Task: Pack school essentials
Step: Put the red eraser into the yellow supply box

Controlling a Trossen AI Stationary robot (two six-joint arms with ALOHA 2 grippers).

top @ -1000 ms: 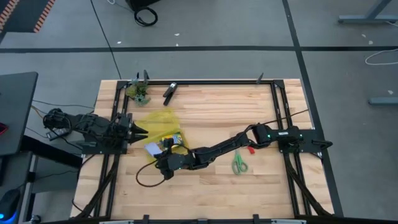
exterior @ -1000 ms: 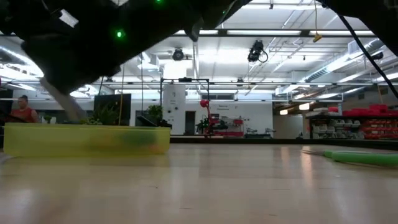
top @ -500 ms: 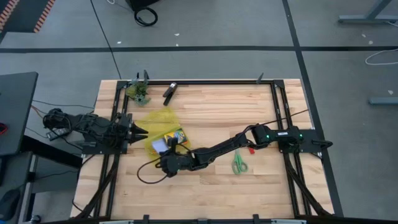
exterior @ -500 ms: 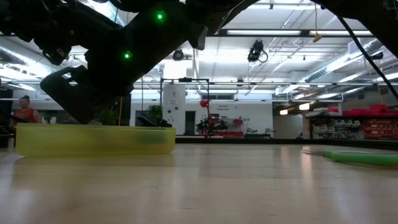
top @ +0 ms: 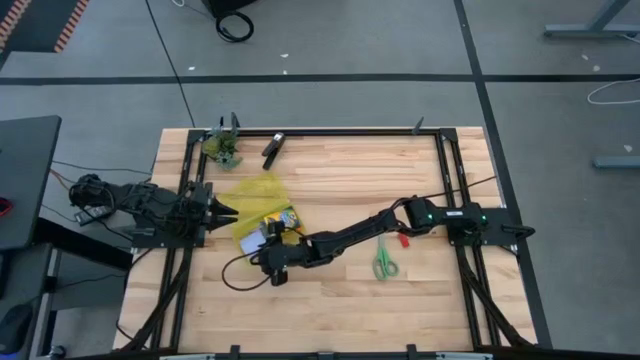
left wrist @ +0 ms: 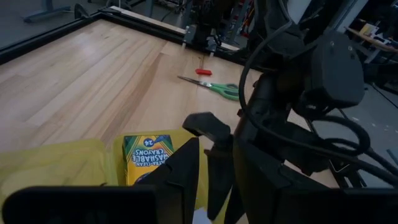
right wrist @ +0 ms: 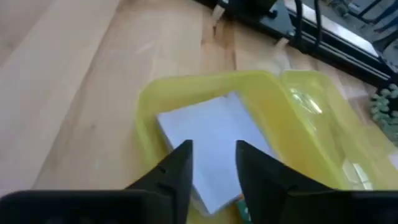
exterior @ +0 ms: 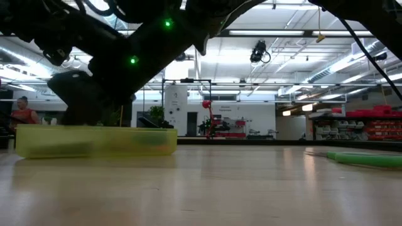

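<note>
A yellow see-through case lies open at the table's left. In it are a yellow-green crayon box and a pale blue note pad, which lies flat on the case's floor. My right gripper hangs low over the pad's near edge with its fingers a little apart, one on either side of a strip of pad. My left gripper is at the case's left edge, part open and well above it. Green-handled scissors and a tiny red eraser lie on the wood under my right arm. My left gripper is above the yellow case by its left edge, coming level from the table's left side. Its own fingers hide part of the case in the wrist view. The case rests on the table.
A black clip-like tool and a small green leafy clump lie near the far left corner. A black frame runs around the work area. Bare wood stretches across the middle and near part of the table.
My right gripper has sunk toward the yellow case and tipped further down, drawing slightly toward the table's right. The note pad was already in the case.
</note>
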